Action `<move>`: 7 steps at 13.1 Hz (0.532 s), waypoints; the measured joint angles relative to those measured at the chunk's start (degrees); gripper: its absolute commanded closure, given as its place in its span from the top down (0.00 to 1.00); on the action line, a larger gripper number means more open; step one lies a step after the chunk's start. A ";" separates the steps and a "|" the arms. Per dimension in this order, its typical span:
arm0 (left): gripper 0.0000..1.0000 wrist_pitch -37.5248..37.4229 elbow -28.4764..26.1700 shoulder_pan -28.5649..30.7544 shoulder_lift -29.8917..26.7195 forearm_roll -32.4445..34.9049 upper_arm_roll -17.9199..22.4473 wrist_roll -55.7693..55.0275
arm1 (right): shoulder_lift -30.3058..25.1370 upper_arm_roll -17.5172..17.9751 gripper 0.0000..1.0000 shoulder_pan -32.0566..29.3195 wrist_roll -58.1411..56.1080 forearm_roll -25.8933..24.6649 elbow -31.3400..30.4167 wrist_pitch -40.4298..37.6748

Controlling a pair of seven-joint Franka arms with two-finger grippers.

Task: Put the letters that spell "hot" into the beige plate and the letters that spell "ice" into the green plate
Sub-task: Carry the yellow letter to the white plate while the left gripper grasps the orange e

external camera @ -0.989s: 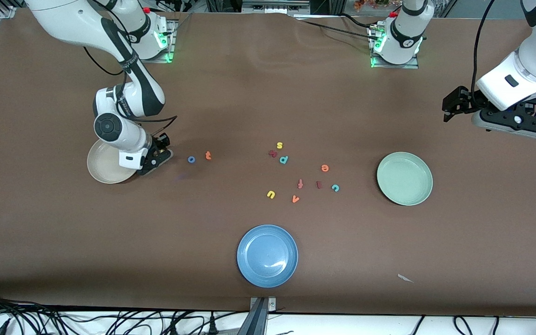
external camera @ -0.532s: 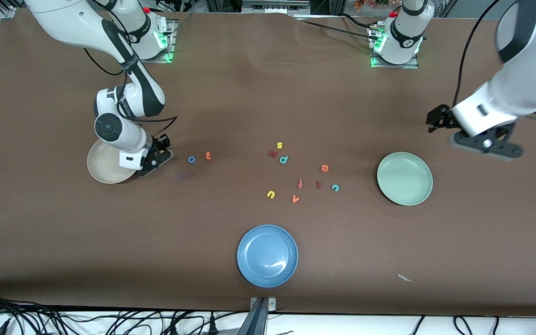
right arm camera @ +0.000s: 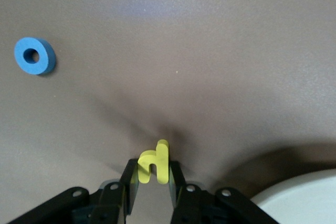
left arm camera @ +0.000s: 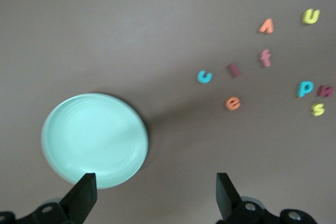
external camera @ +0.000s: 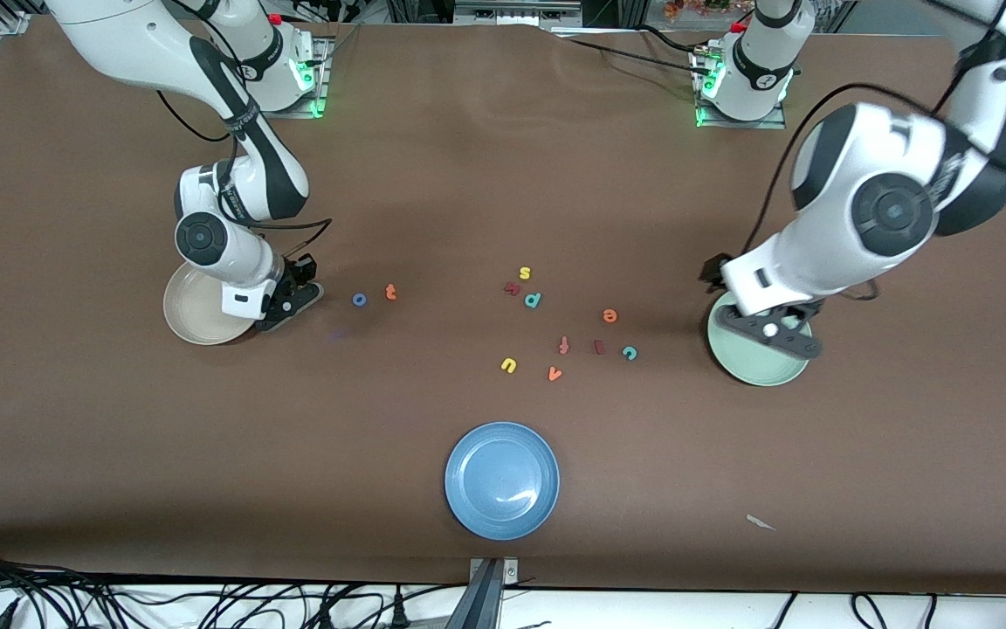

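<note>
While the right gripper (right arm camera: 153, 182) pinches the yellow h (right arm camera: 155, 163) (lower centre), the left gripper (left arm camera: 153, 195) hangs spread over the green plate (left arm camera: 94, 139).

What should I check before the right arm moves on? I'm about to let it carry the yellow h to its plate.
1. Grip: the right gripper has its fingers closed on the yellow h: ok.
2. Lifted off the table: cannot tell.
3. Target: the beige plate lies right beside that gripper, partly hidden by the arm: ok.
4. Remaining letters: the blue o and orange t lie on the table, apart from the gripper: ok.
5. Other arm: the left gripper, open, hangs over the green plate, away from this move: ok.
</note>
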 measured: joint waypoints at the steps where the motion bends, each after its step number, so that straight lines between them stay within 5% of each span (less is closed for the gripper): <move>1: 1.00 2.09 -0.02 -0.50 1.82 -0.84 -0.03 0.02 | -0.13 0.06 0.26 0.04 0.02 0.05 -0.01 -0.03; 7: 0.98 13.83 -0.17 -9.23 12.10 -1.27 -0.39 -11.51 | -0.11 0.05 0.26 0.03 1.48 0.08 0.02 -0.22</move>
